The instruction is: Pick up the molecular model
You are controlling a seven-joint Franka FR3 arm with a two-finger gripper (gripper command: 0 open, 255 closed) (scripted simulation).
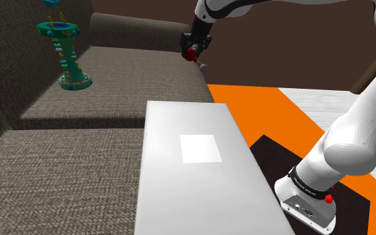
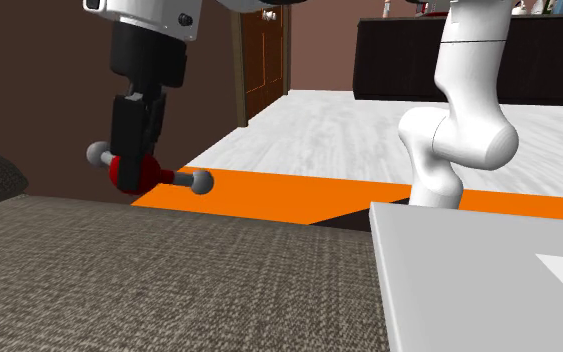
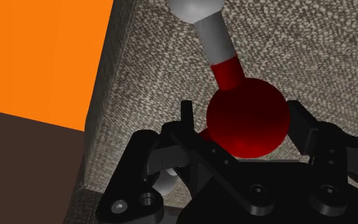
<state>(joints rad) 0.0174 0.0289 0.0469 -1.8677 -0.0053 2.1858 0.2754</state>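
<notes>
**Model in grasp, pick nearly done**

Beyond the near white stand (image 1: 193, 173), the end effector (image 2: 134, 160) is clamped on the molecular model (image 2: 141, 178) by its red ball. It hangs above the sofa (image 2: 169, 270) edge, apparently clear of the cushion. What's left, at most: more height.

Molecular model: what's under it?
Woven sofa cushion, near its edge beside orange floor. The gripper, shut on the molecular model, hides the patch directly below.
</notes>
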